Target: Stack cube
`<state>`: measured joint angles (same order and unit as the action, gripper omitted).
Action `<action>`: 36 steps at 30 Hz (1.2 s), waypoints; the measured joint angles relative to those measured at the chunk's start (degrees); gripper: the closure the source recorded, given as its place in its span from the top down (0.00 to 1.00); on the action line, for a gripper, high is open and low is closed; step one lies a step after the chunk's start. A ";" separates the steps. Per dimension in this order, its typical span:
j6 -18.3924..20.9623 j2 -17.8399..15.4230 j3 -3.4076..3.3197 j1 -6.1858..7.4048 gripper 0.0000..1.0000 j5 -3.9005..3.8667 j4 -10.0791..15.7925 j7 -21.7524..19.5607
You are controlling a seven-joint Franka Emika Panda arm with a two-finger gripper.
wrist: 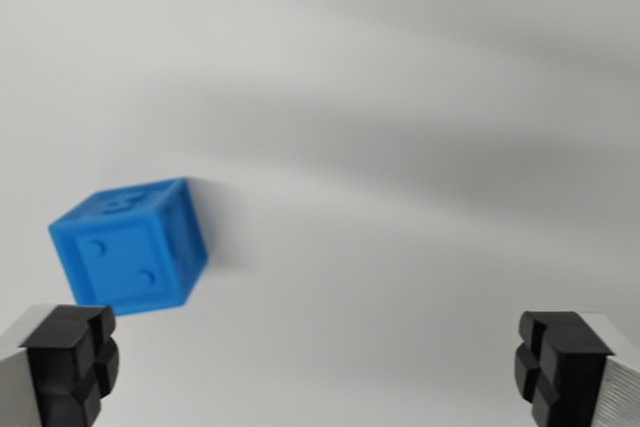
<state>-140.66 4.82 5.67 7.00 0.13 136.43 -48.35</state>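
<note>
blue cube (130, 247) rests on the pale tabletop (420, 147), toward the wrist view's left, just beyond the left finger pad (70, 362) | gripper (315, 367) spread wide, holding nothing | step: likely approach before grasp; next move calls for shifting left to centre the cube | markings: embossed dots, raised symbol on top, unreadable; no brand

The cube (128, 247) is bright blue all over, its faces edged with a raised border of the same blue. The face towards the camera carries two small round pips set on a diagonal; the top face bears a blurred raised mark I cannot make out. The desk (420, 77) is plain pale grey-white, crossed by soft grey bands of shadow. The fingertips (70, 362) are matt black, mounted on light silver-grey metal.
</note>
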 joint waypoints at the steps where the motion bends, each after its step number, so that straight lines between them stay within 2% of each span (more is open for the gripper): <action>1: -0.49 0.15 0.11 0.20 1.00 -0.06 0.37 -0.06; 12: -6.28 2.51 1.16 2.69 1.00 -0.93 3.72 -1.07; 22: -11.27 5.32 1.80 5.16 1.00 -2.28 5.84 -2.52; 31: -15.91 8.68 1.92 8.06 1.00 -4.15 7.18 -4.51; 36: -18.58 10.91 1.90 9.90 1.00 -5.48 7.64 -5.98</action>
<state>-159.24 15.73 7.57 16.90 -5.34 144.07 -54.33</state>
